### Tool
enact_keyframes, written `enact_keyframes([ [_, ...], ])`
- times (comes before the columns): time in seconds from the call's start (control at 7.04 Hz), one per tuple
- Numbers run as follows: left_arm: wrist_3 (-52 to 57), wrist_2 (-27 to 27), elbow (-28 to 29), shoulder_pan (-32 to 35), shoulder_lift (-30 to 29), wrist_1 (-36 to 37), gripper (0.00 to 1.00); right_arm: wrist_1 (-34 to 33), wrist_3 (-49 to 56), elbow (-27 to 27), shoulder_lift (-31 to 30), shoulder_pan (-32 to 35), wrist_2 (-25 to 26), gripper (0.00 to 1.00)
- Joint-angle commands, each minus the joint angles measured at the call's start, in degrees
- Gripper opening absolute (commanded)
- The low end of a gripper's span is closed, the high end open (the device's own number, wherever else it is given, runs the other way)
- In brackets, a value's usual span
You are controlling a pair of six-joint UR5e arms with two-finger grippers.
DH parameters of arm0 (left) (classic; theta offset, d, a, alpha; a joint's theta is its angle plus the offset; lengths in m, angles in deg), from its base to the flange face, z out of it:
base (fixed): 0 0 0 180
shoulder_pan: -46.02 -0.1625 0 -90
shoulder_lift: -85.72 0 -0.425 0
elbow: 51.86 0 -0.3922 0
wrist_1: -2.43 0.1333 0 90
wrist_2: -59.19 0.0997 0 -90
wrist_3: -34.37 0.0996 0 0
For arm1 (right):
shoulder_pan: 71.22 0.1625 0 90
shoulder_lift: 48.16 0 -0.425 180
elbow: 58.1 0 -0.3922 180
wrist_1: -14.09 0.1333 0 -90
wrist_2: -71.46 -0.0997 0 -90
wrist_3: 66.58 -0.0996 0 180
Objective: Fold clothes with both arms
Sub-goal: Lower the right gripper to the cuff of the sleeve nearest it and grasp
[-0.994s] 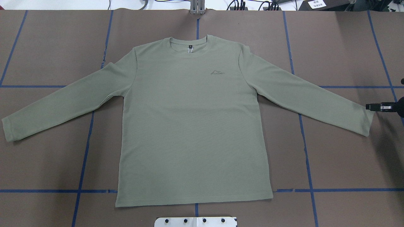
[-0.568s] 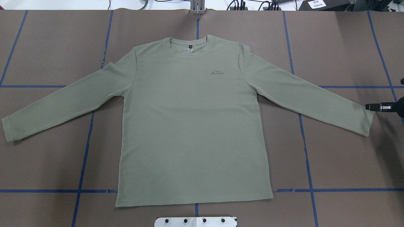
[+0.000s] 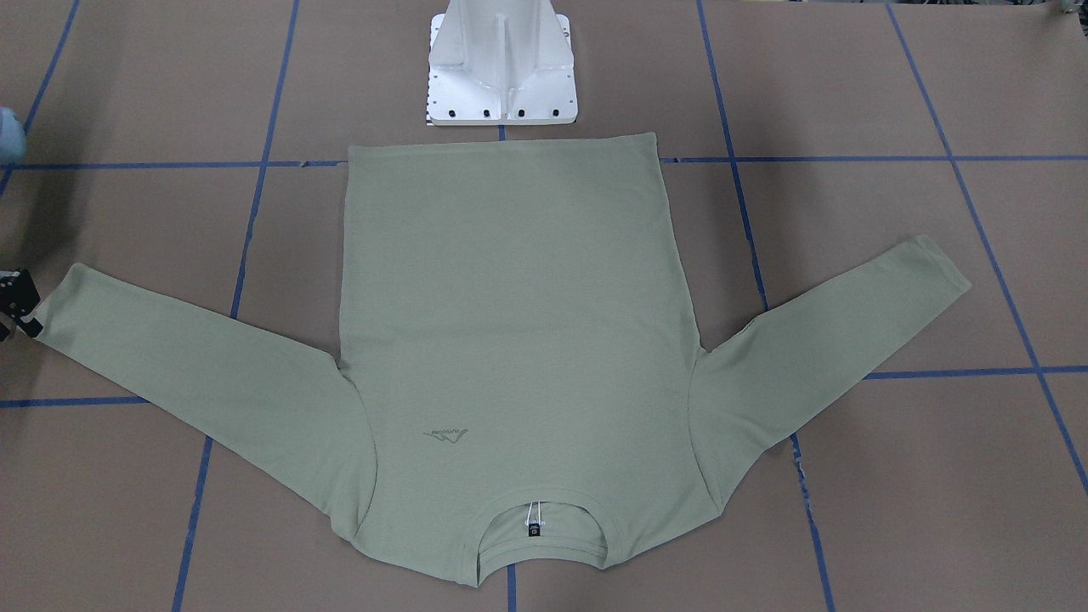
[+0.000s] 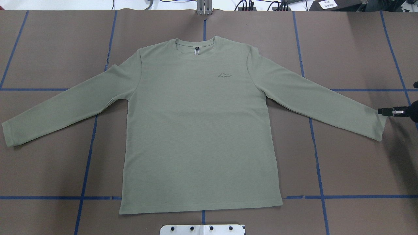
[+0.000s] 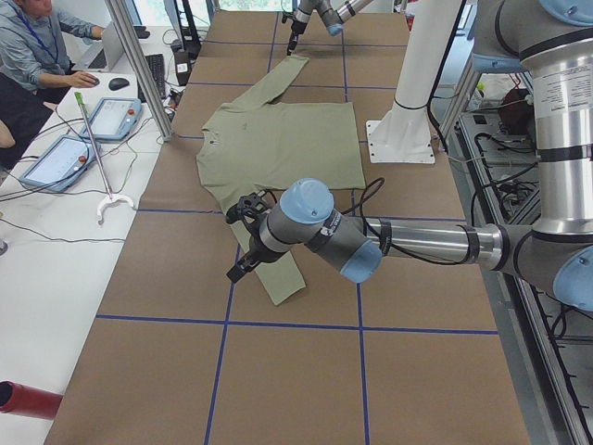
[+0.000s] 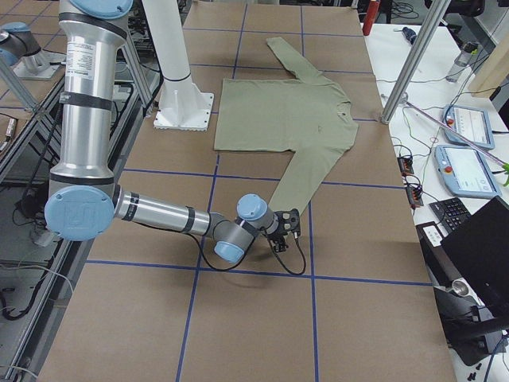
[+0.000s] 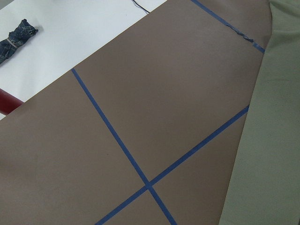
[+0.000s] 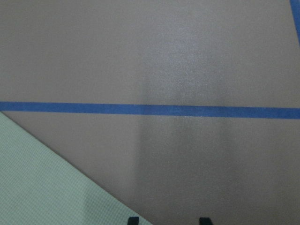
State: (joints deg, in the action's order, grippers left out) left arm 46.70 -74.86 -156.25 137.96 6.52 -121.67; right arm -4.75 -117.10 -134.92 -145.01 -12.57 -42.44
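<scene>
Pedestal (image 4: 202, 229) at 6 o'clock on the overhead view, nearest the robot, white, just short of the hem.

Shirt (image 4: 199, 130) lies flat and face up in the middle of the table (image 4: 49, 49), over the blue tape (image 4: 320, 163) grid. Hem near, neckline far, toward 12 o'clock. Both sleeves are spread out and slant back toward the near side: one cuff at 9 o'clock, the other at 3 o'clock. No folds in body or sleeves.

Right gripper (image 4: 380, 111) at 3 o'clock, low over the table, its tip at the far corner of that cuff. In the wrist view its fingertips (image 8: 133, 219) stand well apart with nothing clamped; the cuff's edge runs just by one of them. Contact with the cloth: cannot tell.

Left gripper (image 5: 239, 269) shows only in the side view, above the 9 o'clock sleeve near its cuff. How wide its jaws stand, cannot tell.

Farther out: logo (image 4: 224, 75) on the chest, toward 1 o'clock. Label (image 4: 197, 49) inside the neckline at 12 o'clock.
</scene>
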Motion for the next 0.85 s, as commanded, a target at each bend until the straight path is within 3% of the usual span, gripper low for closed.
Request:
enact_keyframes([
  [0.0, -0.02, -0.08, 0.06, 0.0, 0.0, 0.0, 1.0, 0.03, -0.02, -0.17, 0.0, -0.38, -0.09, 0.5],
  [0.43, 0.07, 0.01, 0.06, 0.0, 0.0, 0.0, 1.0, 1.51, -0.02, 0.0, -0.44, -0.64, -0.27, 0.45],
  [0.57, -0.02, 0.01, 0.06, 0.0, 0.0, 0.0, 1.0, 1.53, -0.02, 0.0, -0.62, -0.64, -0.27, 0.37],
  [0.71, -0.02, 0.01, -0.02, 0.0, 0.0, 0.0, 1.0, 1.53, 0.07, 0.0, -0.62, -0.64, -0.27, 0.36],
])
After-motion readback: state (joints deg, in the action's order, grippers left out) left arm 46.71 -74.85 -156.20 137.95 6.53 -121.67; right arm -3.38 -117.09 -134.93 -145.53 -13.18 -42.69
